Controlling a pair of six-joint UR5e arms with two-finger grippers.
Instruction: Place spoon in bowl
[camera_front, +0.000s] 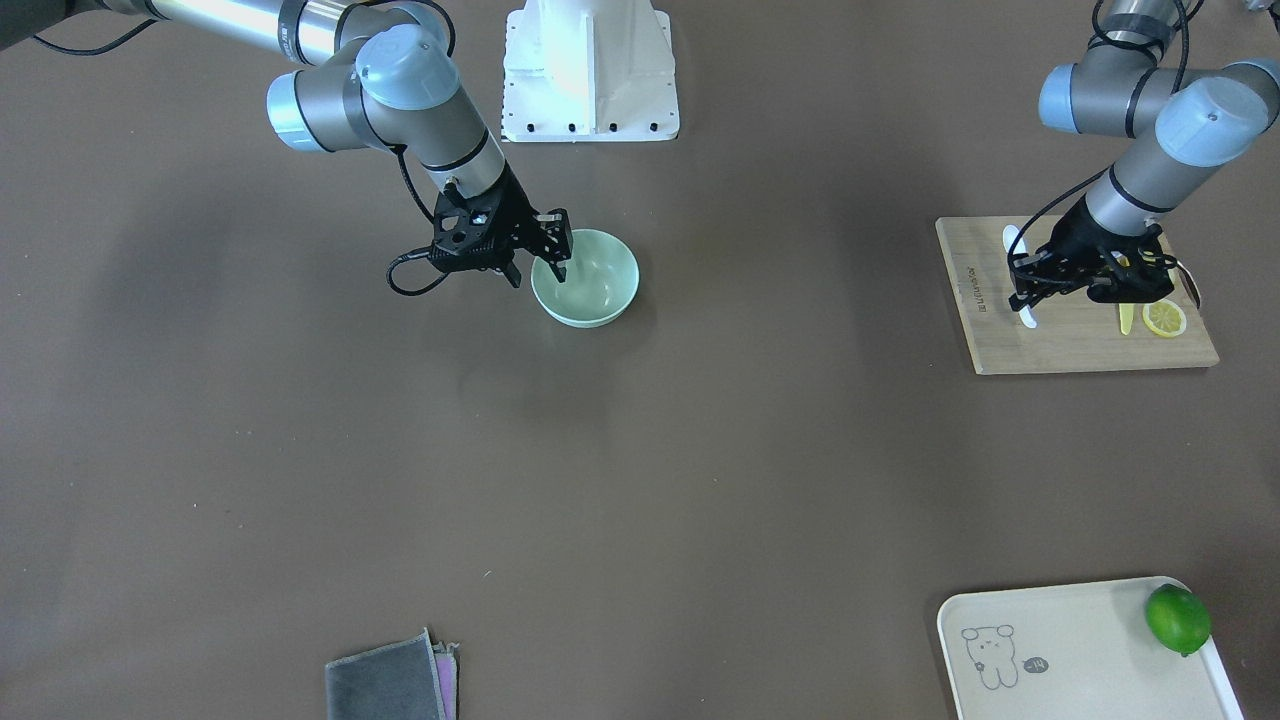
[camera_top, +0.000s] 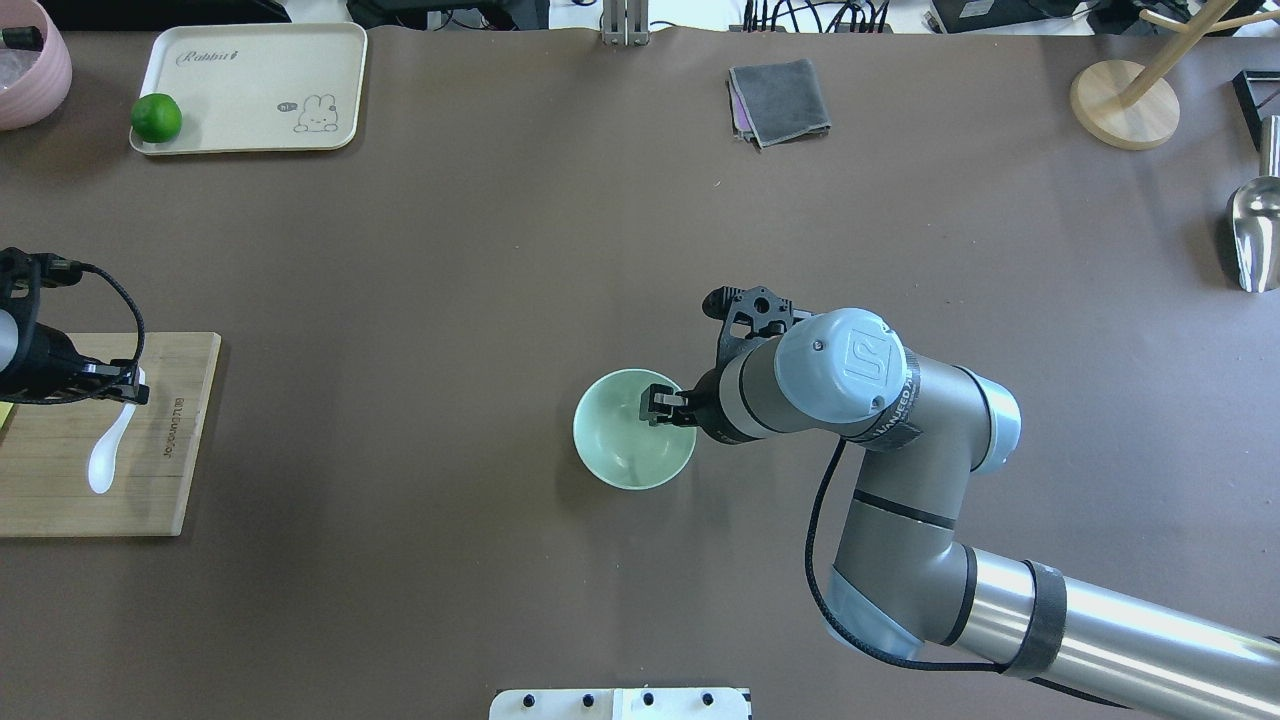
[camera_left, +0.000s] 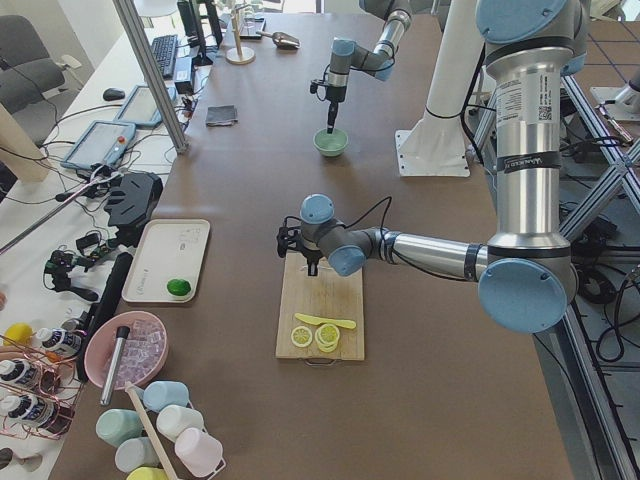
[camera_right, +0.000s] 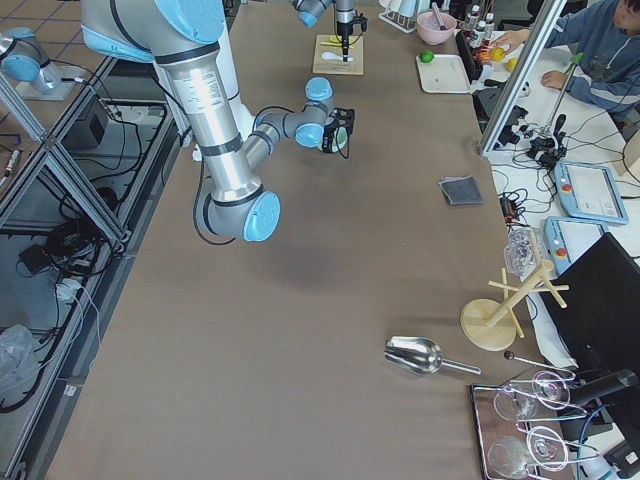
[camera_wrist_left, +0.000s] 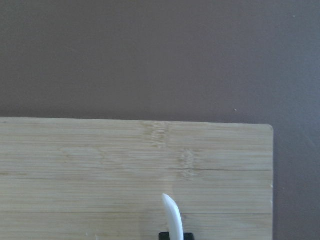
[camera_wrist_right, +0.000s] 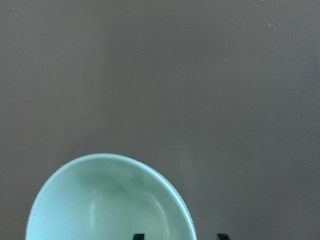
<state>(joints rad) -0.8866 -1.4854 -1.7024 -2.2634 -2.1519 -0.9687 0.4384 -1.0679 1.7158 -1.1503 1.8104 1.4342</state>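
1. White and glossy, the spoon (camera_top: 103, 455) is lying on the bamboo board (camera_top: 60, 500) at the table's left end, well apart from the bowl (camera_top: 620, 455).
2. The left gripper (camera_top: 131, 385) is reaching down onto the handle and seems to be pinching it. In the wrist view the handle's tip is poking out past the fingers. The scoop appears to be resting on the board.
3. The right gripper (camera_front: 537, 270) is standing spread, straddling the bowl's rim with one finger inside and one outside, clamping nothing.
4. By my judgement the task is only beginning: lifting the spoon, carrying it across and setting it in the bowl are all remaining, and the bowl is sitting empty.
5. The brown table (camera_front: 640, 480) is looking smooth and matte. It is also carrying a tray (camera_front: 1080, 650) with a lime (camera_front: 1178, 618), a folded cloth (camera_front: 385, 685), and a lemon slice (camera_front: 1165, 318) beside a yellow knife (camera_front: 1126, 318).
6. Past the table, a cluttered desk is running alongside, with a person (camera_right: 600, 50) sitting there.
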